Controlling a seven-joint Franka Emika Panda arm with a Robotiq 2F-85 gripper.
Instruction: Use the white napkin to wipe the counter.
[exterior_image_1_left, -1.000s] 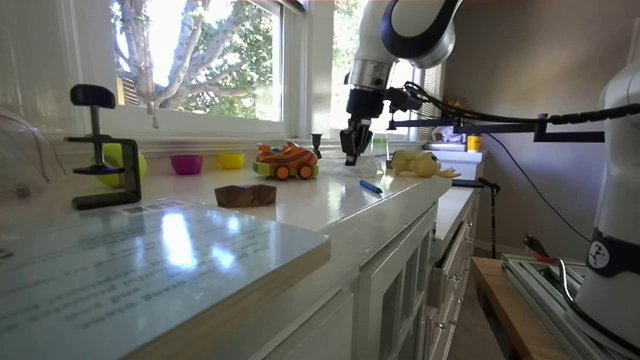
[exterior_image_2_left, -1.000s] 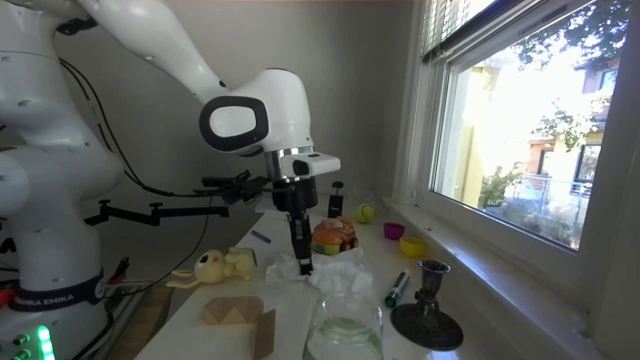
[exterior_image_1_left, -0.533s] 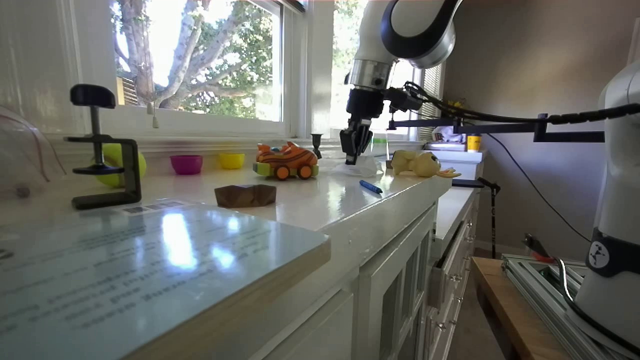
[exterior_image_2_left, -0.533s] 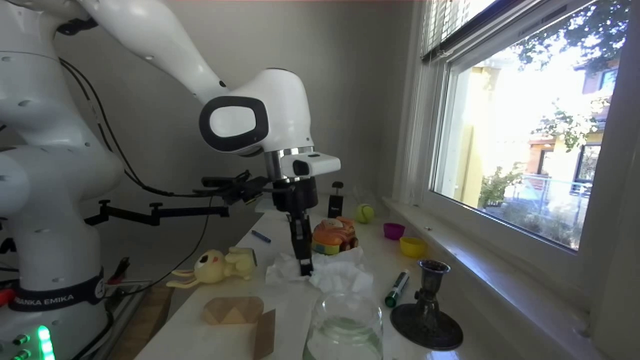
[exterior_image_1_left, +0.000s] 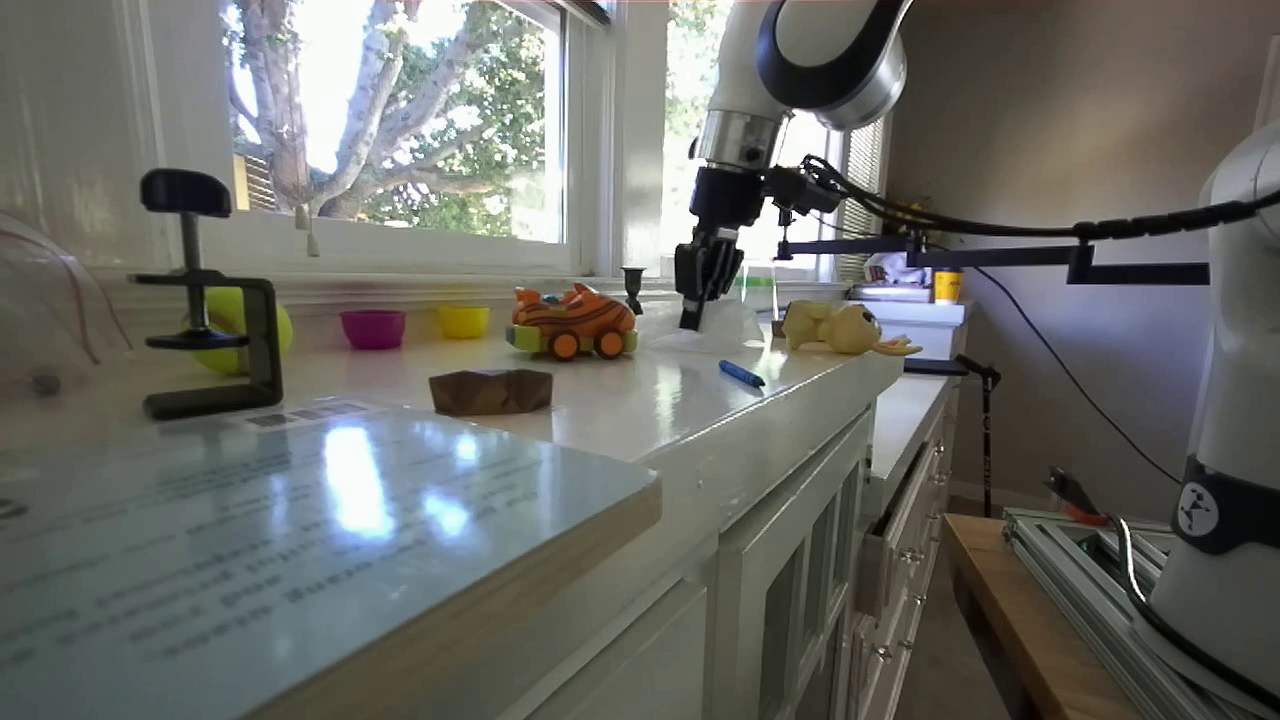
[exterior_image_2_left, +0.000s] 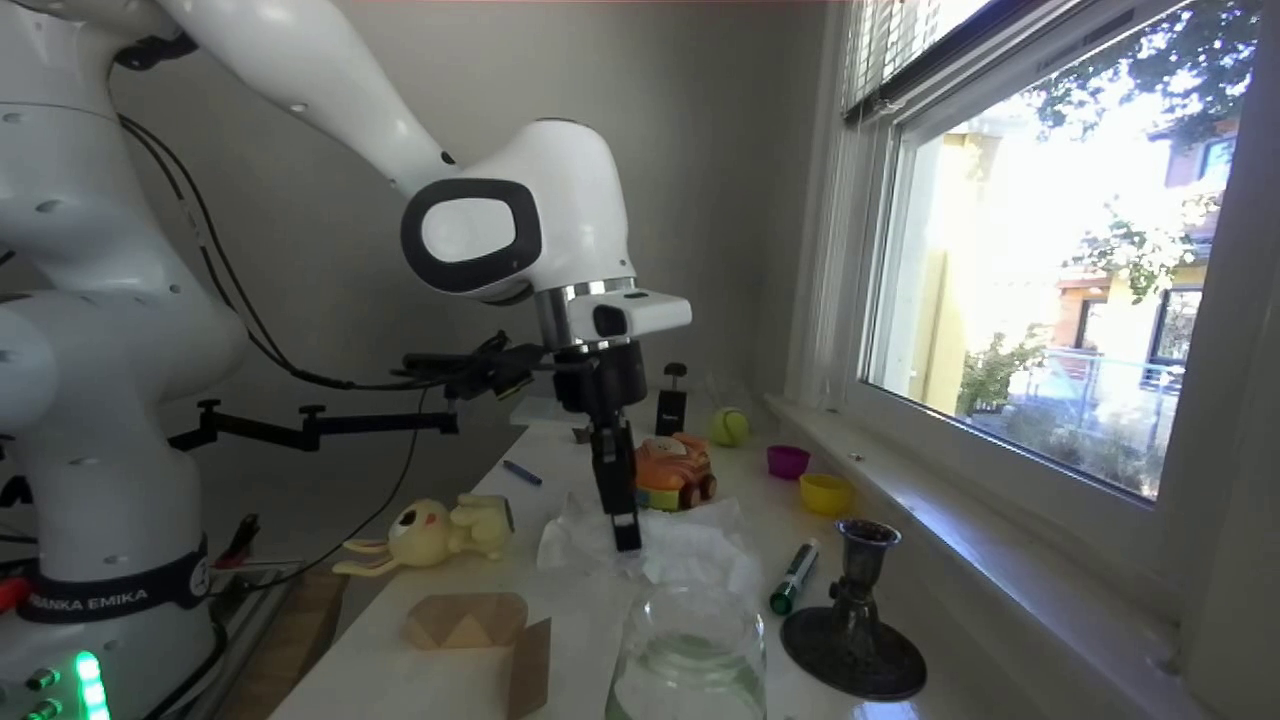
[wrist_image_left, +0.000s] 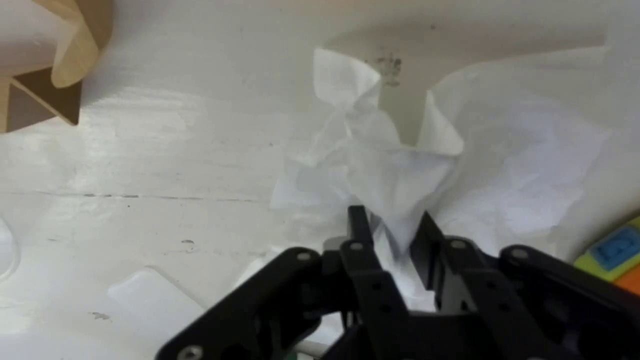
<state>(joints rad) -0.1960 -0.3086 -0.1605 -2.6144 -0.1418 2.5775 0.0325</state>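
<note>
1. The jar stands at the near end of the bench in an exterior view; green shows through its glass, though whether it holds anything cannot be told.
2. The purple cup and yellow cup stand mouth up, apart, beside the sill; their contents cannot be made out.
3. The napkin is on the bench, partly raised, between the rabbit and the green marker, near the car.
4. The jaws point down, slightly tilted, opening around a gathered fold of the napkin.
5. In the wrist view its folds fan from the jaws toward the top edge, with a flatter part spreading right; crumpled so, its long axis cannot be told.
</note>
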